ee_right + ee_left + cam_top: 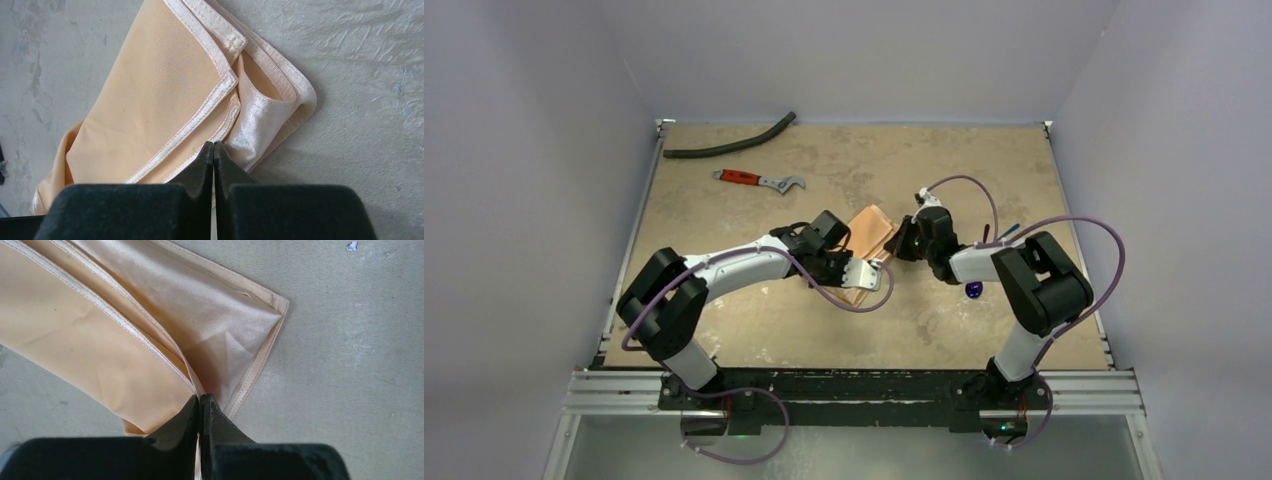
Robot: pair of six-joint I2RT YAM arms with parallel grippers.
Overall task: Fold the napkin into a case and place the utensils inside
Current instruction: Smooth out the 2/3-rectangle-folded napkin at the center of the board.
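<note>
Folding was in hand: the napkin (pixel 871 230) lay partly folded on the desk (pixel 984 160). The left tool (pixel 200 401) and right tool (pixel 213 146) each pinched a hem, jaws shut (the spoon (pixel 974 290) lay beside the right arm). Next, I judged, a matched lift-and-fold.

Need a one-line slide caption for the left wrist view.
Left gripper shut on the hem of the folded peach napkin, which lies on the beige table.
</note>
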